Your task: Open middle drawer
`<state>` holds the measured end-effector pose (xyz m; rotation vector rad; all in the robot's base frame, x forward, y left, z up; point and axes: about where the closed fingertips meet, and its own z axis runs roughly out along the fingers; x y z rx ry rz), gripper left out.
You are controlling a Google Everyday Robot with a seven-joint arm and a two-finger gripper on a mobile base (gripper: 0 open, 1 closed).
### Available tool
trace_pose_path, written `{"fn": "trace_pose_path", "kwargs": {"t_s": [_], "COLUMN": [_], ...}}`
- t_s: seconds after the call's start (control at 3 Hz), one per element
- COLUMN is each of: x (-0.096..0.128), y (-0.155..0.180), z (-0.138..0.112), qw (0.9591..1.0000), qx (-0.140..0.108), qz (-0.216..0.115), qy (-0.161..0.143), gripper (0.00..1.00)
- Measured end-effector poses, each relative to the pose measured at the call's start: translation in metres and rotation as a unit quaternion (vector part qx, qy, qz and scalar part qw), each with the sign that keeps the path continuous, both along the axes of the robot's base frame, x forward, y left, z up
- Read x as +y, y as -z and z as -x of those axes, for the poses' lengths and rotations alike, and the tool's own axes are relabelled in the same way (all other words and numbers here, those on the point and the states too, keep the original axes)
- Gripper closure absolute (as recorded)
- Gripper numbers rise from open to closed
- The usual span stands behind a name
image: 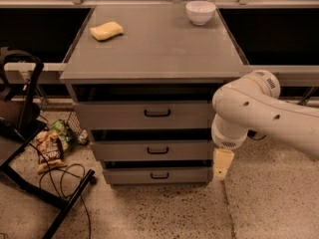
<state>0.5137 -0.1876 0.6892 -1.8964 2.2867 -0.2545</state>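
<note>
The smooth, dull cream plastic claw (223, 163) hangs just right of the matt grey, flat-fronted middle drawer (124, 151) with its black bar handle (158, 150). Up and left of the claw, the matt grey tabletop (159, 54) bears a porous yellow sponge (106, 31) and a glossy white bowl (201, 11). Below the claw lies a rough speckled stone floor (149, 208).
</note>
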Motion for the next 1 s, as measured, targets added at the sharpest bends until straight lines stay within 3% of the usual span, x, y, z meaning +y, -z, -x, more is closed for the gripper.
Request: {"fn": "trace_pose_path", "kwargs": {"t_s": [0.67, 1.0], "x": [0.016, 0.021], "y": [0.128, 0.179], "z": [-0.055, -0.08], "qw": [0.9995, 0.9992], "qx": [0.016, 0.018], "qz": [0.014, -0.014], "qy": [-0.025, -0.032], "gripper": [0.0, 0.0]}}
